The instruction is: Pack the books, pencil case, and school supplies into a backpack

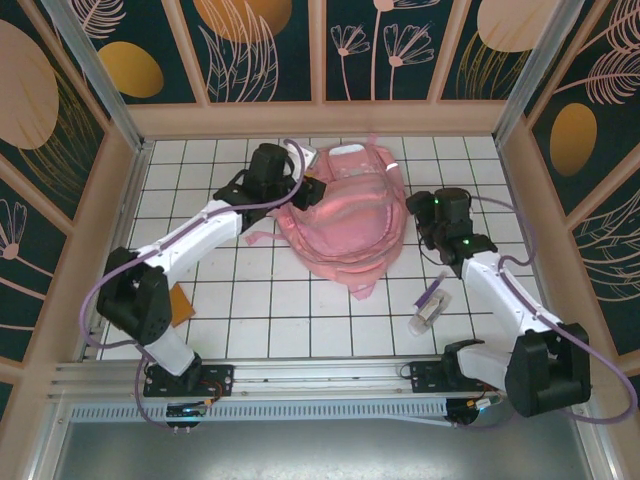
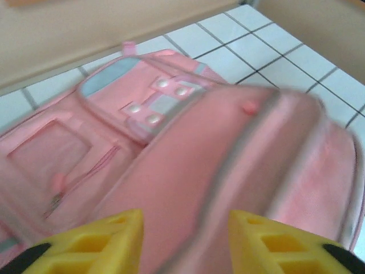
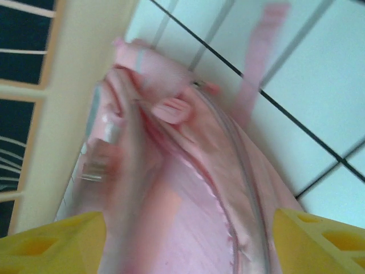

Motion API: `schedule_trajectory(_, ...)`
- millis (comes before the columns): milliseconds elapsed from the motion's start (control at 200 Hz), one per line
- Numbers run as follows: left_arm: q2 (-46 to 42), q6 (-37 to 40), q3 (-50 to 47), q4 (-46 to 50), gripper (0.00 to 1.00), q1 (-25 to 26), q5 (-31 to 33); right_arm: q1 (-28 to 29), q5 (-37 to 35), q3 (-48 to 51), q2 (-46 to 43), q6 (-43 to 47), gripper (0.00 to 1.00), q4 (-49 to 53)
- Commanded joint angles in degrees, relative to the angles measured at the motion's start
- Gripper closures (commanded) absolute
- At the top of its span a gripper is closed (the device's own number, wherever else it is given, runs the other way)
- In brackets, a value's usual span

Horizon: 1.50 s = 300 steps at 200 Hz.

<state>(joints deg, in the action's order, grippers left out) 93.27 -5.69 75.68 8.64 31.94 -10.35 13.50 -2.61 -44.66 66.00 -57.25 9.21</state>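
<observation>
While poised beside pink backpack (image 1: 340,215): left gripper (image 2: 183,221), jaws apart; right gripper (image 3: 189,221), jaws wide apart; purple pen (image 1: 433,292) right of backpack.

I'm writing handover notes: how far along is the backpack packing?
It is at an early stage. Done: nothing looks packed. The purple pen and small tube lie on the tiles by the right arm, and the orange book lies beside the left arm. In hand: the left gripper and right gripper are at the pink backpack, fingers apart. Left: loading everything.
</observation>
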Motion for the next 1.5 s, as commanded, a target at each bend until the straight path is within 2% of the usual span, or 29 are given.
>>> schedule_trajectory(0, -4.93, -5.69, 0.9, 10.8, 0.54, -3.86, 7.42, 0.37, -3.44, -5.44, -1.01, 18.65, 0.25, -4.22)
schedule_trajectory(60, -7.27, -8.25, -1.62, 14.27, 0.51, -6.31, 8.28, 0.59, -1.68, -6.88, -0.11, 24.02, 0.25, -8.12)
schedule_trajectory(115, -10.12, -11.9, -5.31, 16.31, 0.52, -8.3, 11.71, 1.17, 0.33, -8.15, 1.18, 28.46, 0.27, -11.16)
schedule_trajectory(130, -11.13, -12.95, -6.47, 16.74, 0.49, -8.87, 12.85, 1.59, 0.51, -8.52, 1.63, 29.86, 0.27, -11.73)
schedule_trajectory(170, -13.87, -16.8, -9.82, 17.61, 0.36, -10.38, 16.73, 2.79, 1.1, -9.47, 2.78, 33.68, 0.27, -13.52)
schedule_trajectory(220, -17.41, -21.72, -14.03, 18.74, 0.05, -13.04, 20.05, 4.84, 1.38, -10.49, 4.07, 38.89, 0.27, -15.38)
schedule_trajectory(235, -18.26, -23.24, -15.06, 19.2, 0.02, -13.95, 20.77, 5.57, 1.38, -10.58, 4.39, 40.59, 0.27, -16.07)
schedule_trajectory(345, -22.33, -28.46, -23.38, 22.99, 0.01, -22.05, 19.47, 9.65, 8.73, -8.71, 5.36, 51.45, 0.27, -22.62)
schedule_trajectory(430, -23.6, -33.56, -29.3, 25.47, 0.01, -29.04, 13.76, 11.46, 17.52, -5.99, 5.54, 56.26, 0.27, -26.85)
schedule_trajectory(510, -24.88, -38.98, -34.28, 26.71, 0.01, -32.69, 11.32, 13.79, 22.55, -3.47, 5.55, 61.82, 0.28, -30.37)
schedule_trajectory(641, -27.2, -44.35, -40.27, 26.36, 0.01, -35.45, 12.68, 17.52, 23.82, -4.06, 6.61, 70.77, 0.27, -27.36)
schedule_trajectory(756, -26.09, -44.58, -45.65, 21.33, 0.01, -38.9, 13.41, 22.37, 20.43, -6.89, 8.63, 76.38, 0.27, -22.04)
schedule_trajectory(816, -23.94, -42.44, -47.41, 17.43, 0.01, -38.97, 11.53, 23.93, 18.92, -7.53, 9.22, 77.69, 0.27, -20.78)
schedule_trajectory(891, -21.18, -38.43, -48.23, 12.51, 0.01, -38.93, 4.89, 24.74, 18.43, -7.52, 9.33, 77.67, 0.27, -20.79)
schedule_trajectory(1001, -19.42, -38.96, -48.79, 6.9, 0.07, -38.43, -5.35, 24.89, 18.69, -7.22, 9.48, 76.06, 0.27, -21.5)
schedule_trajectory(1071, -19.04, -40.82, -47.91, 4.04, 0.13, -35.67, -9.45, 24.91, 19.08, -7.47, 9.97, 75.21, 0.27, -21.75)
schedule_trajectory(1171, -17.53, -44.86, -44.58, 1.06, 0.12, -28.54, -10.3, 24.87, 19.93, -8.72, 11.91, 72.52, 0.26, -21.78)
schedule_trajectory(1286, -14.21, -51.48, -42.04, -4.94, 0.12, -23.13, -13.2, 24.89, 21.89, -12.03, 16.65, 65.41, 0.26, -21.0)
schedule_trajectory(1406, -13.17, -51.31, -35.16, 0.17, 0.12, -21.28, -10.48, 24.69, 26.2, -17.08, 23.59, 53.69, 0.3, -19.24)
schedule_trajectory(1496, -14.82, -50.74, -30.14, 6.28, 0.12, -21.32, -7.06, 25.13, 36.6, -23.96, 30.49, 46.69, 0.39, -16.02)
